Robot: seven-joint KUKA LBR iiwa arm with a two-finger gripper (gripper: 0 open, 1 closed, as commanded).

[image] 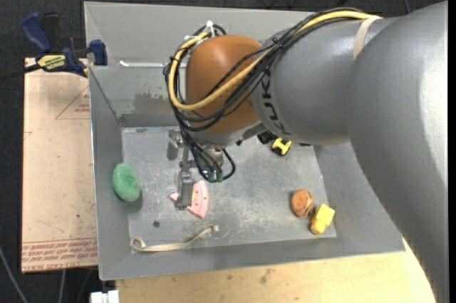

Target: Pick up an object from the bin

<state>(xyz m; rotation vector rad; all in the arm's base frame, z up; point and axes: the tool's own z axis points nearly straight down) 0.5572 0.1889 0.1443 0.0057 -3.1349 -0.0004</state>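
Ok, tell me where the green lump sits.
The green lump lies on the bin floor at the view's left, left of the gripper and the pink piece.

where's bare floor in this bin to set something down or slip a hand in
The widest bare floor lies between the pink piece at the gripper and the orange lump. A smaller patch sits behind the green lump, by the left wall. Crowded: the near right corner with the yellow block, and the near edge, where a tan strip lies.
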